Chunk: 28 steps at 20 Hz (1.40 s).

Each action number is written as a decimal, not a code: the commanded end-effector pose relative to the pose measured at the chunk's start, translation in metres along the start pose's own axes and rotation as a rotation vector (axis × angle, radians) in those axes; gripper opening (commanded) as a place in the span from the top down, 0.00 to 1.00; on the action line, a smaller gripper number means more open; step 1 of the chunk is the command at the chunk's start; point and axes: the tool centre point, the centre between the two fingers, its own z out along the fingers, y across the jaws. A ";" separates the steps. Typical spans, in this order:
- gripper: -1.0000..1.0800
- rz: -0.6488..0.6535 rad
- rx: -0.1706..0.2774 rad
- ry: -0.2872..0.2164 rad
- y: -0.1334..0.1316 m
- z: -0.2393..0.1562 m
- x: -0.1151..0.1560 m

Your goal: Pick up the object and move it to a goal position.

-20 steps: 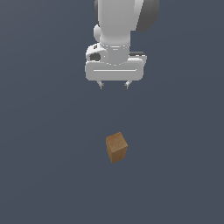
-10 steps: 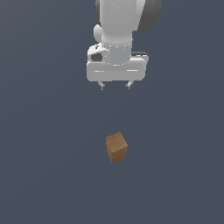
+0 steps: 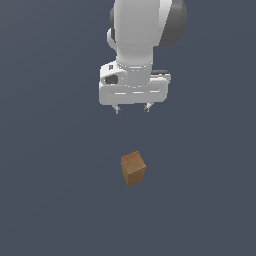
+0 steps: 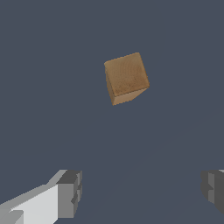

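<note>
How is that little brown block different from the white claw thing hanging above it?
The cube is brown and wood-coloured; the gripper is white with small dark fingers. The cube is narrower than the gripper. The cube lies on the grey floor, while the gripper hangs above it, open and not touching it. Both look plain and blocky.

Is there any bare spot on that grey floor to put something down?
Nearly everywhere. Only the small brown wooden cube sits on the dark grey surface. Both sides of it, on the exterior view's left and right, are bare. The white tool hangs open above, apart from the cube.
</note>
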 end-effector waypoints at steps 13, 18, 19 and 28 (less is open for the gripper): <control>0.04 -0.204 0.004 -0.023 0.005 0.070 0.085; 0.04 -0.256 0.009 -0.028 0.007 0.093 0.103; 0.04 -0.264 0.010 -0.029 0.007 0.097 0.105; 0.04 -0.301 0.015 -0.033 0.008 0.115 0.117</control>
